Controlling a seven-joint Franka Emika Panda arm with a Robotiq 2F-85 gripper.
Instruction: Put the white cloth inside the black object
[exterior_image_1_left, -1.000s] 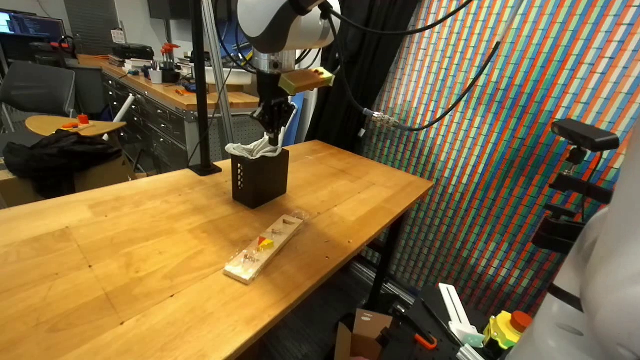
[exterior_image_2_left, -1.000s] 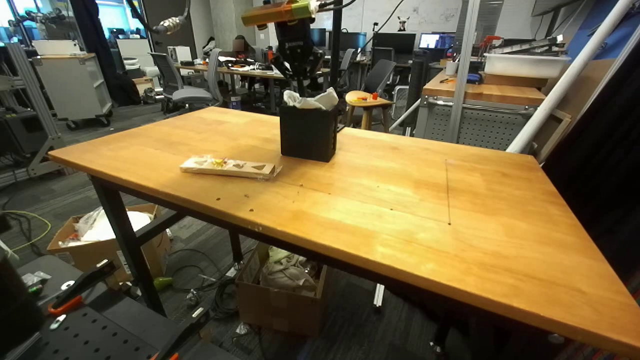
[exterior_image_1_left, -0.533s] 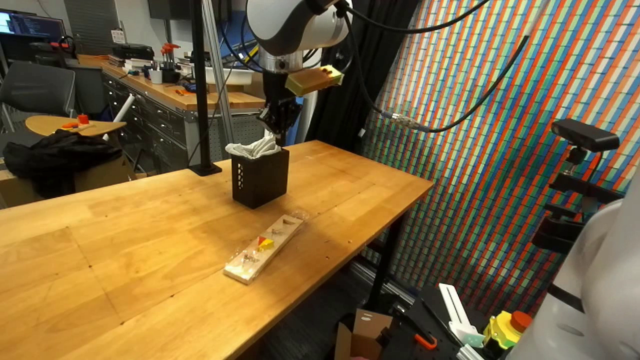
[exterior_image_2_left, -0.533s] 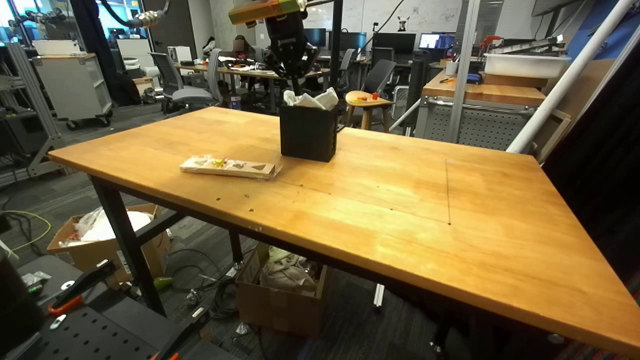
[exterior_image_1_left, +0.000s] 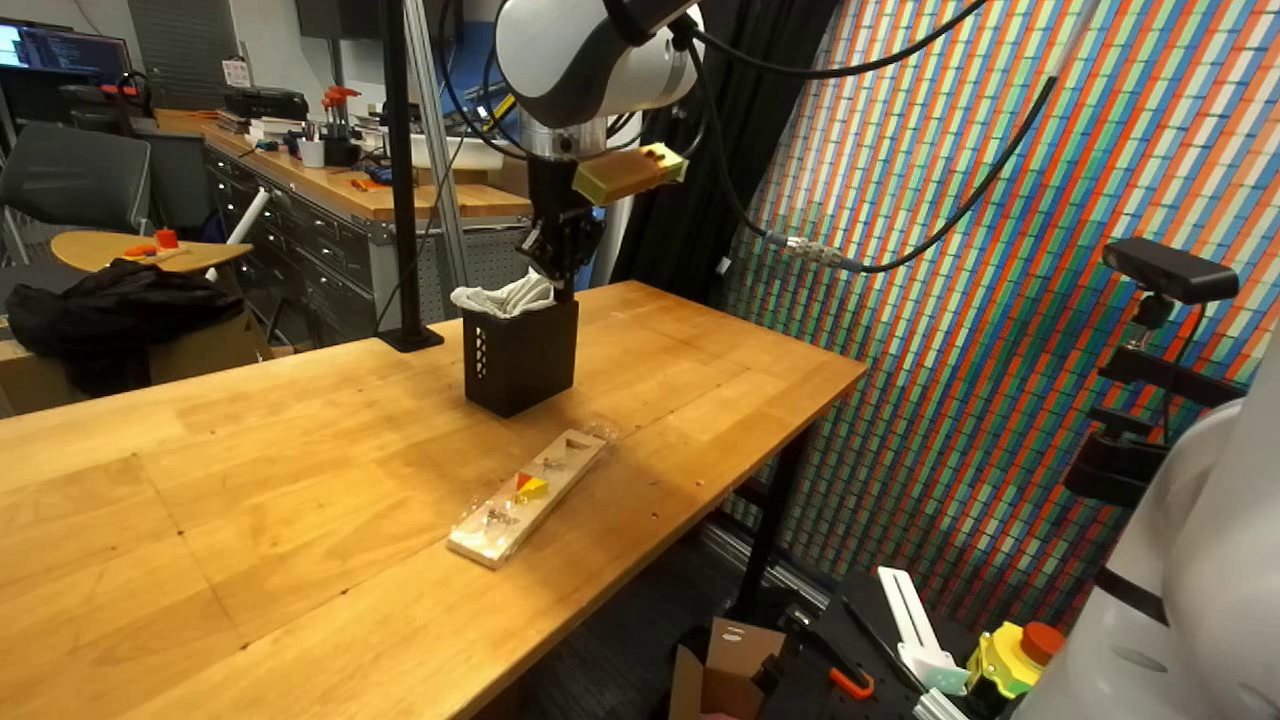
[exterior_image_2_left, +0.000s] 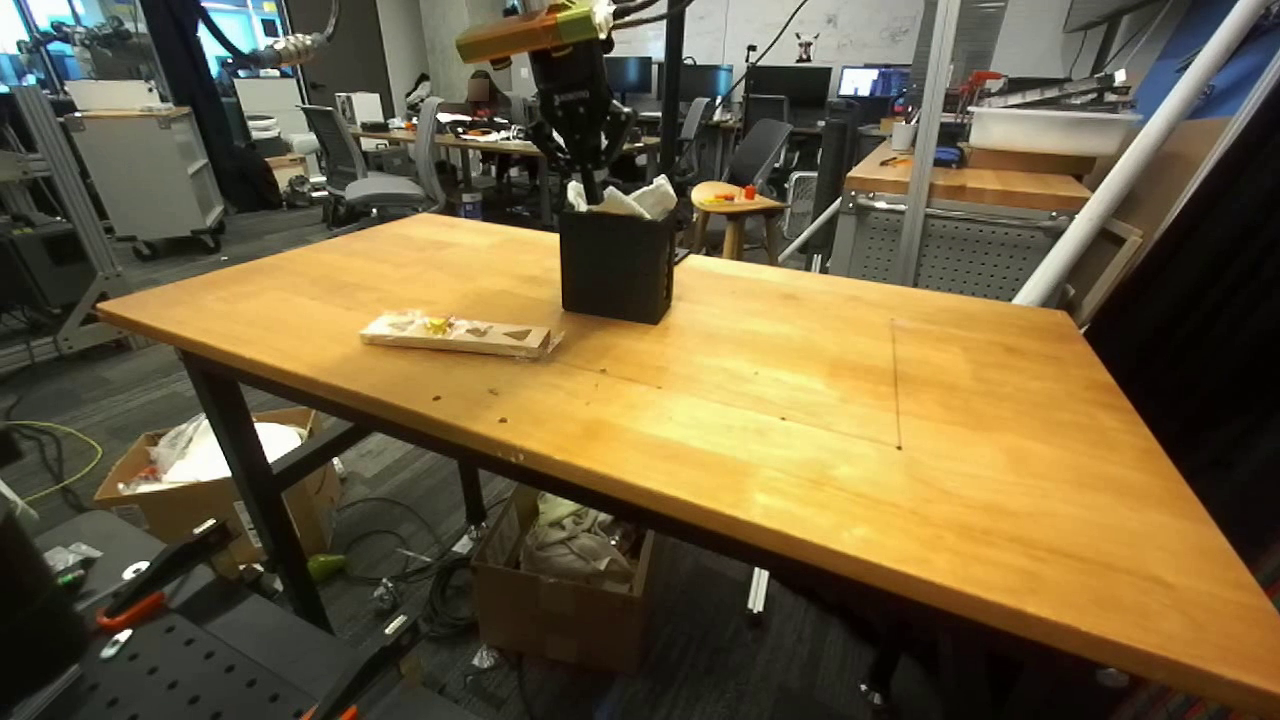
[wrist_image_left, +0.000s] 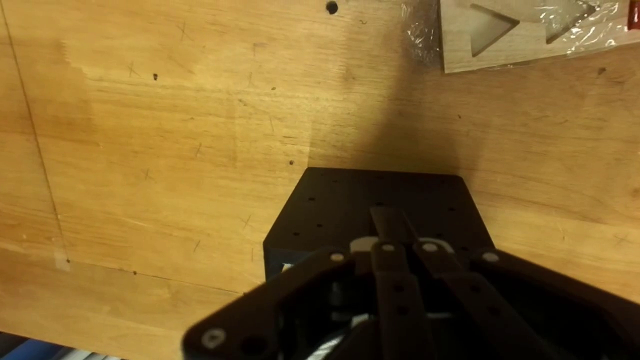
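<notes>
a soft white cloth sits bunched in the mouth of an upright, box-shaped black bin. its rumpled folds rise above the rim and, at one end, bulge out over the edge; how deep it goes inside is hidden. the bin is matte and straight-sided, with a strip of lattice cutouts down a narrow side and small dark dots across the wall seen in the wrist view.

the black, angular gripper points downward at the bin's opening, just beside the raised folds. its jaws look clenched together, the slim fingers meeting in one narrow point; whether they touch the cloth, i cannot tell. higher up are a translucent amber and yellow-green block and the smooth, rounded white arm.

the bin stands on a tabletop of honey-coloured wood, marked with thin dark lines and tiny pits. near the bin lies a long, flat, pale wooden board in crinkled clear film. triangular recesses are cut into it, and a red piece and a yellow piece show on top.
</notes>
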